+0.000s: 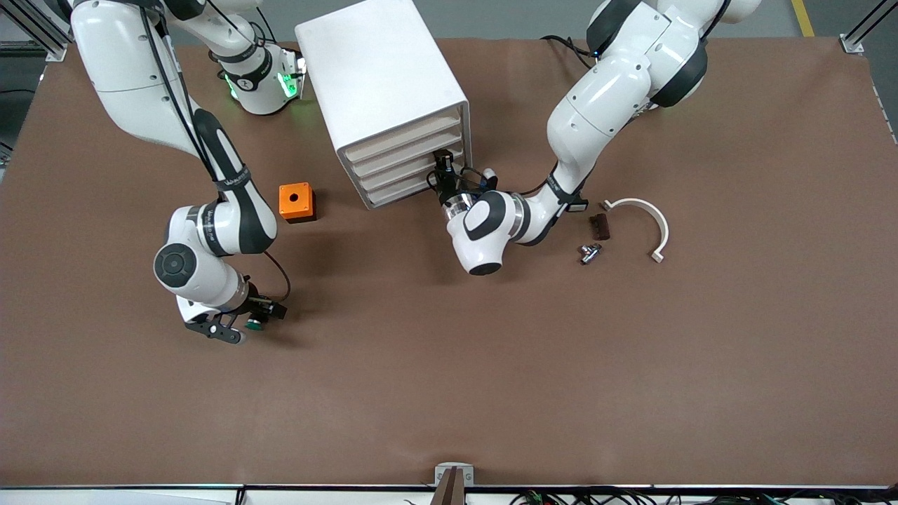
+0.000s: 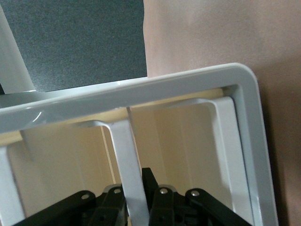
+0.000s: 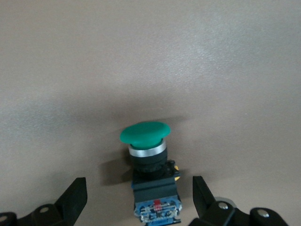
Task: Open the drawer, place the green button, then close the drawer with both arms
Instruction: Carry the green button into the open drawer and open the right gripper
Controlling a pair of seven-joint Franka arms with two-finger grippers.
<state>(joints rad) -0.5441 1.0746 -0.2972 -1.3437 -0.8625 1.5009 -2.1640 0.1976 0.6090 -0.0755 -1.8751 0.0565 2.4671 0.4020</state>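
At cabinet – left tool mostly hidden | right tool straddles button

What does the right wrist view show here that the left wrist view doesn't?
Only the right wrist view shows the button, green cap and black-and-blue body, lying on the table between the open fingers of the right gripper.

Only the left wrist view shows the white cabinet frame with beige drawer fronts, the left gripper close against them, straddling a white upright strip.

Both show brown table surface and black gripper fingers.
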